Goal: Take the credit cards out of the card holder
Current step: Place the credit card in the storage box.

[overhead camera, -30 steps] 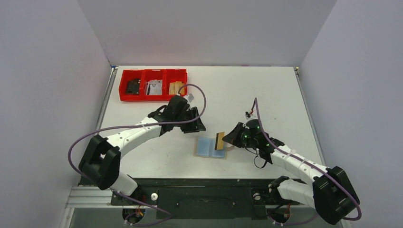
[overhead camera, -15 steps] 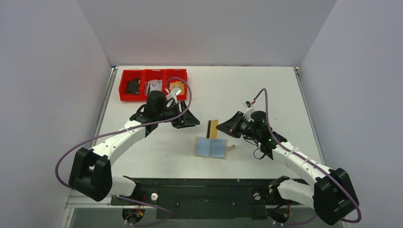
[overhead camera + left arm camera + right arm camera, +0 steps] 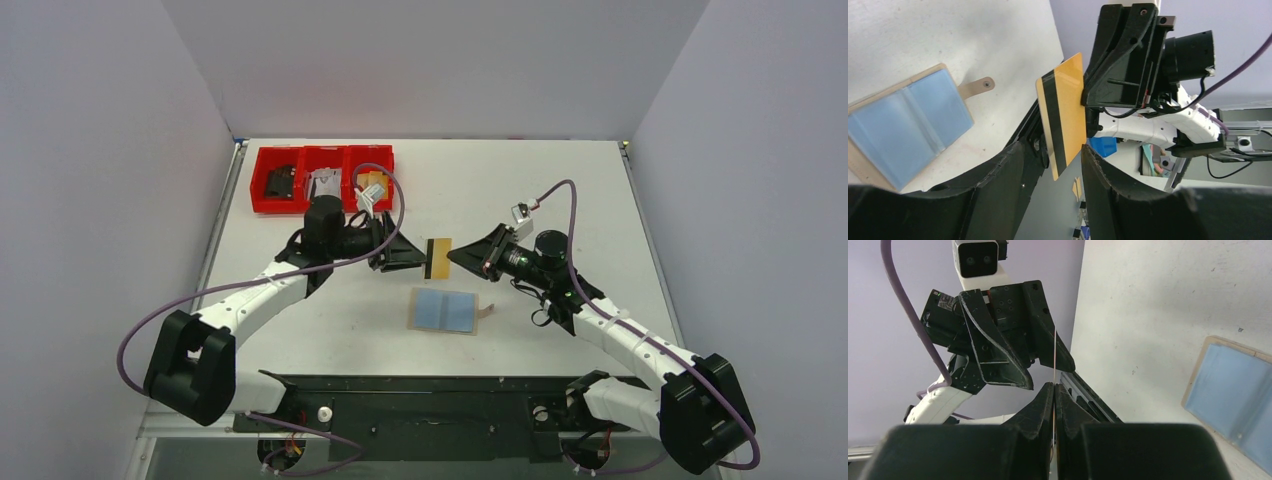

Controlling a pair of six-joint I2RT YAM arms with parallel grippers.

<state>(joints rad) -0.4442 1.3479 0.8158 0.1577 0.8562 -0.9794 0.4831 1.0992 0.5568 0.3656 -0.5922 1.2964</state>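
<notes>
We hold up one card [image 3: 437,258].
Our right gripper [image 3: 452,257] pinches it; our left gripper [image 3: 421,258] is spread open near it.

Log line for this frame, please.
right hand shut on card | left hand open, card between its fingers | holder open on table

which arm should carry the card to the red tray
Left. The left gripper, open, straddles the card pinched by the right gripper, and the red tray lies on the left, close behind it.
</notes>
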